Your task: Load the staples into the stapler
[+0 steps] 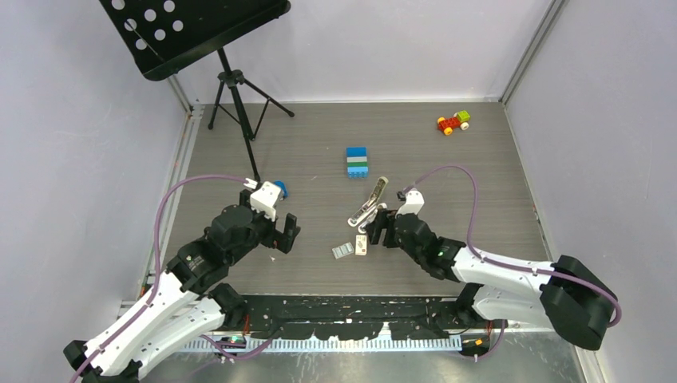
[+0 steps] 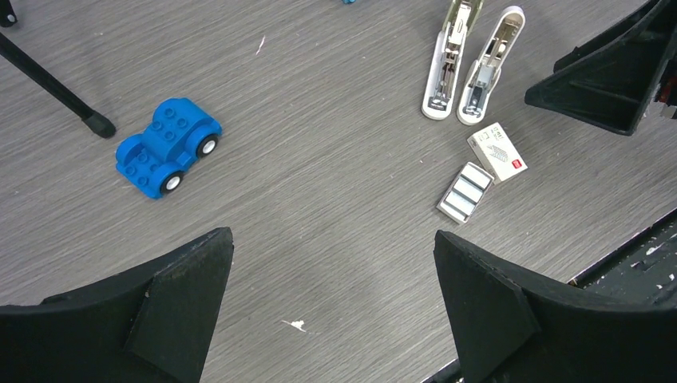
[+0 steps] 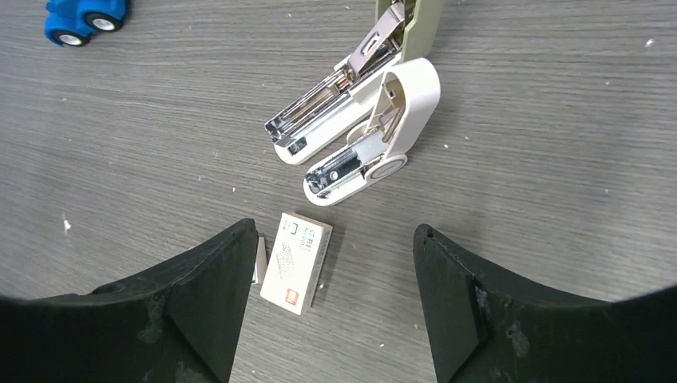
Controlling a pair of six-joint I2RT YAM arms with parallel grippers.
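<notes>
Two staplers lie swung open side by side on the table, one with a beige-green top arm and a white base, the other smaller and white. In front of them lie a small white red-marked box and a tray of silvery staples, which shows only as a sliver behind a finger in the right wrist view. My right gripper hangs open just above the box, holding nothing. My left gripper is wide open over bare table, left of the staples.
A blue toy car sits by the left arm. A music stand stands at the back left, one tripod foot near the car. A blue-green brick stack and a red-yellow toy car lie farther back.
</notes>
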